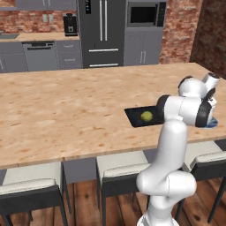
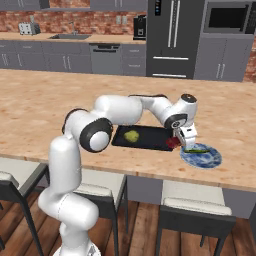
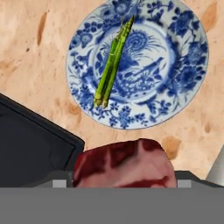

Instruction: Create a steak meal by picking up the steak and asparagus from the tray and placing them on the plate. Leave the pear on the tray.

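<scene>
The white arm (image 2: 120, 112) stretches forward, elbow bent; its gripper (image 2: 180, 142) points down above the counter (image 2: 50, 110), jaws spread wide around the steak (image 3: 124, 164).

No text, label, brand, number or sign can be read on anything shown; the appliance panels are too small and blurred.

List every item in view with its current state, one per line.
asparagus: lying on the plate.
plate: on the counter beside the tray, no steak on it yet.
steak: between the gripper's wide jaws, past the tray's corner, short of the plate.
pear: resting on the tray.
tray: on the counter, holding the pear.
</scene>
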